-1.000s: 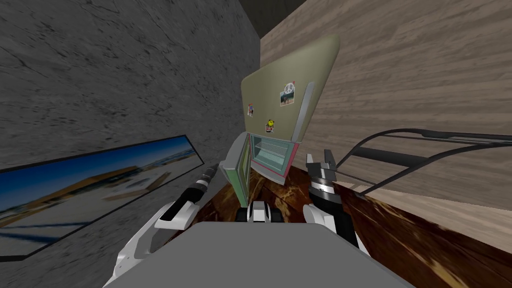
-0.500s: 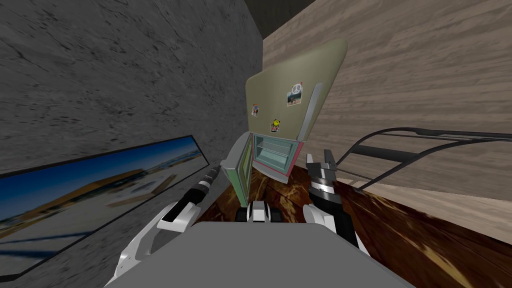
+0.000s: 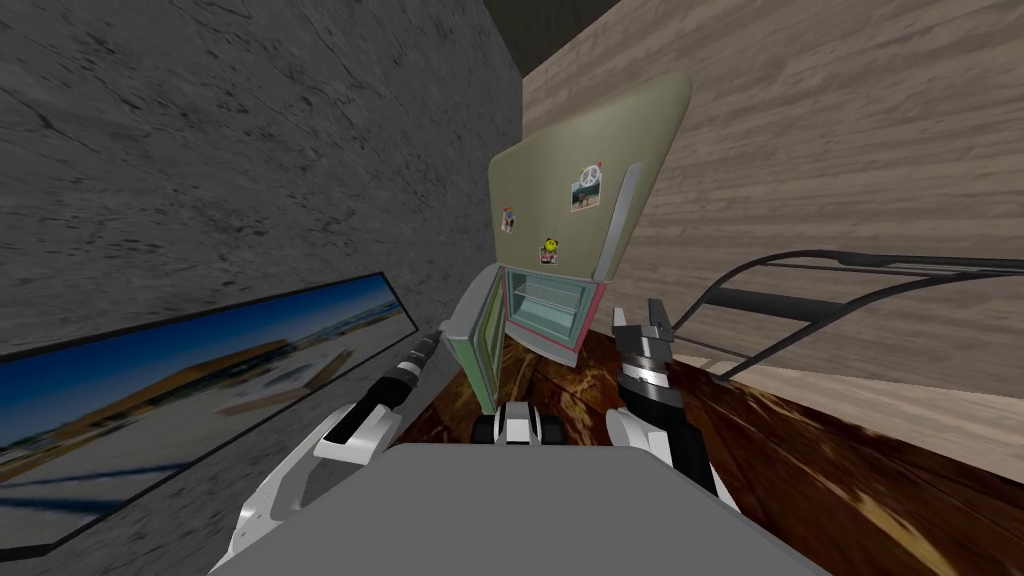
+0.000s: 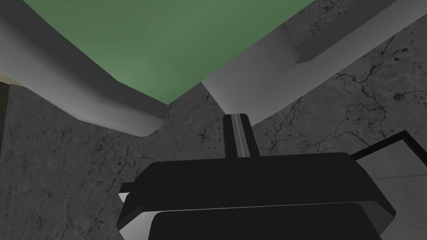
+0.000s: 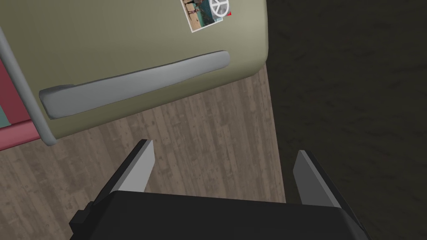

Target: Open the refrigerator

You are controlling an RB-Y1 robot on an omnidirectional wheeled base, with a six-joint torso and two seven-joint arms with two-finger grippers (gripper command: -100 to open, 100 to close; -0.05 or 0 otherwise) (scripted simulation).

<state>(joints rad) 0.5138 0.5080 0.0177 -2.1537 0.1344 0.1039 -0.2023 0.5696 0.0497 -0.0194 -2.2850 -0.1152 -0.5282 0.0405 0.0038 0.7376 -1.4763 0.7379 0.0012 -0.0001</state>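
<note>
The olive-green refrigerator [image 3: 560, 200] stands in the corner ahead. Its upper door [image 5: 125, 37], with magnets and a long grey handle [image 5: 133, 83], is shut. The lower door [image 3: 475, 335] stands swung out to the left, baring a teal compartment [image 3: 545, 305] with wire shelves and a red rim. My left gripper [image 4: 237, 133] is shut with nothing in it, just short of the lower door's green panel [image 4: 167, 41] and grey edge [image 4: 104, 104]. My right gripper [image 3: 640, 320] hangs open to the right of the compartment, below the upper handle.
A framed landscape picture [image 3: 190, 370] hangs on the dark grey stone wall at my left. A black curved tube frame [image 3: 800, 300] juts out at the right along the pale wood-plank wall [image 3: 850, 150]. The floor [image 3: 800, 470] is dark brown.
My head view has shifted slightly, so the refrigerator sits a little further right. The lower door holds the same open angle and both grippers keep their states.
</note>
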